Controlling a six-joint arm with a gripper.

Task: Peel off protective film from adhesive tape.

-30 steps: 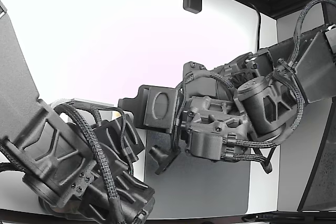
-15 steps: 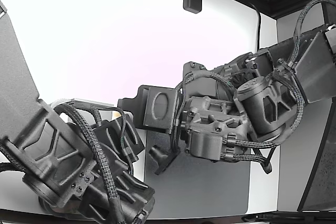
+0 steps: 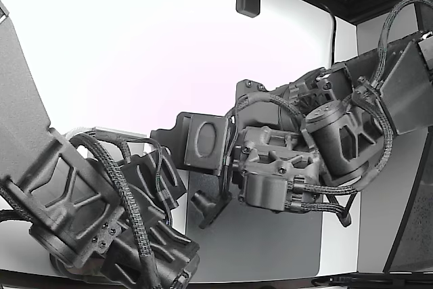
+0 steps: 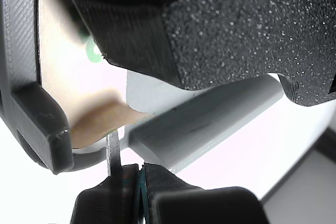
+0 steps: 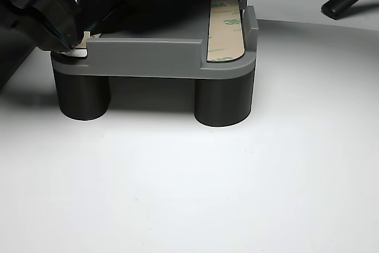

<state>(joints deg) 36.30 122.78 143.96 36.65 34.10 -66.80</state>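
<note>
Barely begun, the peel stood at its first pinch — the hand (image 5: 66, 38) was closed on a small pale tab of film (image 5: 86, 36) at one end of the grey fixture (image 5: 154, 57) on the white desk (image 5: 195, 194). At the fixture's far end a second strip of tape (image 5: 225, 31) lay with its printed liner fully in place. Most of the gripped strip was hidden under the arm — how much liner had lifted could not be made out.
</note>
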